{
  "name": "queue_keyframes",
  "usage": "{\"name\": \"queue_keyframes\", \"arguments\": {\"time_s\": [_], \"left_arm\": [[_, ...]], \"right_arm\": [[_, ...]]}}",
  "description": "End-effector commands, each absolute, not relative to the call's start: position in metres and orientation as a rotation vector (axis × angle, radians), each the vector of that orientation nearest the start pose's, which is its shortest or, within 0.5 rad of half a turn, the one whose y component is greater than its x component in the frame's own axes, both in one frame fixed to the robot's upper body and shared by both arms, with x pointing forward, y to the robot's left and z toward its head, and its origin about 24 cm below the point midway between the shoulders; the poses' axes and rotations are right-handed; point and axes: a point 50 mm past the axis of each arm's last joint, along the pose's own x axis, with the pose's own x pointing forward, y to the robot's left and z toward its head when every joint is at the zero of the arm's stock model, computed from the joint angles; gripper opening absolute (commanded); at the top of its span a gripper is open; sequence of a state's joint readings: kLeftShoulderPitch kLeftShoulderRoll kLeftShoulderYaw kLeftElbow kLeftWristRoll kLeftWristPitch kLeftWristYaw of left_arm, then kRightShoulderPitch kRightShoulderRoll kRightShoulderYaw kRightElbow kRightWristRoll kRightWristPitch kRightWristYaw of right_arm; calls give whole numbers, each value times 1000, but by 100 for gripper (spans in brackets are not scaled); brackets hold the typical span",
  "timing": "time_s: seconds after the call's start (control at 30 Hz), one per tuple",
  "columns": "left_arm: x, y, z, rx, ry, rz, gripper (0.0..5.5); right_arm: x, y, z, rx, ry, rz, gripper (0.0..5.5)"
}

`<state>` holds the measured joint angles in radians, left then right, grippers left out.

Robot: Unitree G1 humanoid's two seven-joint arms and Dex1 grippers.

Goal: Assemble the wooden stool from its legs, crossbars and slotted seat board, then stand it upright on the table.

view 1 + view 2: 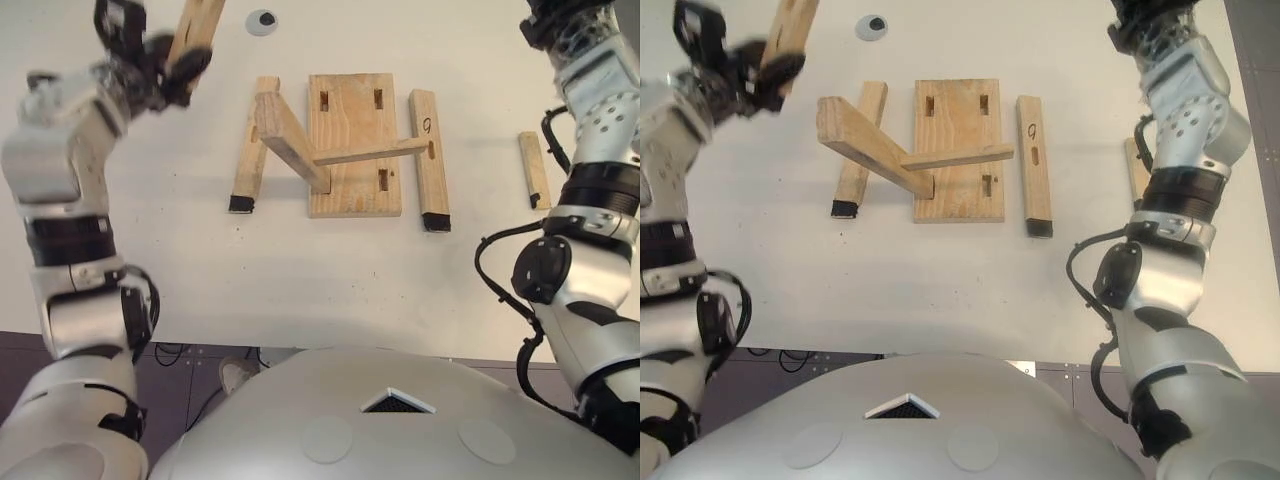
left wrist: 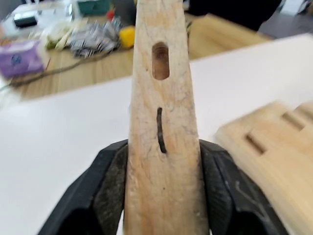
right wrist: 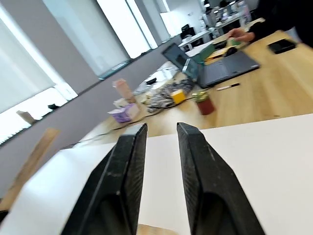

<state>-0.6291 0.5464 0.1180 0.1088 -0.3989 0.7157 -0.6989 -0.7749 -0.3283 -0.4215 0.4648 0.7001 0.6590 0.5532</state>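
- Left eye view: the slotted seat board [image 1: 350, 195] lies flat. A standing leg [image 1: 288, 138] leans up from its left side, and a crossbar [image 1: 370, 153] lies across it. A left loose leg [image 1: 250, 150] and a right loose leg [image 1: 428, 160] lie flat just beside it, with a spare crossbar [image 1: 533, 170] farther right.
- Right eye view: the left gripper [image 1: 762, 72] holds a fourth leg [image 1: 792, 28] aloft, far-left of the board.
- Left wrist view: its fingers [image 2: 110, 186] clamp that leg.
- Right wrist view: the right gripper [image 3: 159, 161] is empty, jaws apart.
- Early stage, I judge: three legs, the crossbars and uprighting remain.

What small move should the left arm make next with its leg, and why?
Probably bring the held leg, clamped in the left gripper, across to the right gripper to hand it over; only the standing leg is seated.
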Motion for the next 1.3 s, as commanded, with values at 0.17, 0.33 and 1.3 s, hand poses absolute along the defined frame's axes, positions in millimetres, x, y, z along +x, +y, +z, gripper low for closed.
{"name": "queue_keyframes", "arguments": {"time_s": [0.17,0.33,1.3], "left_arm": [[324,138,270,-188,56,-1229,201],[313,123,272,-252,96,-1337,201],[308,116,253,-280,176,-1345,317]], "right_arm": [[349,-182,260,907,-140,1124,267],[337,-187,261,1021,-154,1253,347],[327,-187,272,966,-212,1293,214]]}}
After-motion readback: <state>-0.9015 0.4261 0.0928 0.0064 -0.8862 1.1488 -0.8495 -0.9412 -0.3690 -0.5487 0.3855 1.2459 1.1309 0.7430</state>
